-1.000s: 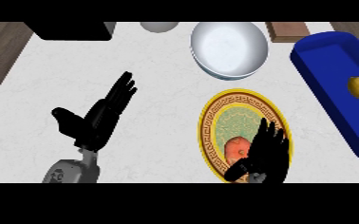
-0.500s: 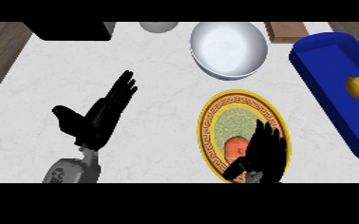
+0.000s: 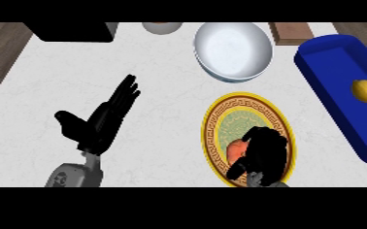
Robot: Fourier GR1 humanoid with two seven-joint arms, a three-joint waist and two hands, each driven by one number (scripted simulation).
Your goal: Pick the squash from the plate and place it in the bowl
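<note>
— where was the right hand (image 3: 262,151)?

— low over the near half of the yellow-rimmed plate (image 3: 212,110). its fingers were bent down and curled round the squash (image 3: 236,150), so it was a closed, wrapping grasp and not a flat palm.

— and the squash itself?

— on the plate, mostly hidden beneath that hand. only its orange left side showed, just beside the dark fingers. i couldn't tell whether it rested on the plate or had been raised off it.

— how far off was the bowl?

— the white bowl (image 3: 234,48) sat straight beyond the right hand, apart from its knuckles. the patterned middle of the plate lay between them. the bowl's near edge came close to the plate's far rim.

— what about the left hand (image 3: 108,116)?

— well away to the left of the right hand, above bare white counter (image 3: 172,85). its fingers were straight and held side by side, pointing away from the robot and a little to the right. the thumb stuck out to the left. it was open and touched no object, and its grey forearm (image 3: 72,175) ran in from the lower edge.

— anything else around?

— to the right of the right hand lay a long blue container (image 3: 326,80) with a small yellow thing (image 3: 359,88) in it. to the right of the bowl was a brown block (image 3: 290,32). far beyond the left hand's fingertips stood a black box (image 3: 72,31), with a small grey dish (image 3: 161,27) to its right.
</note>
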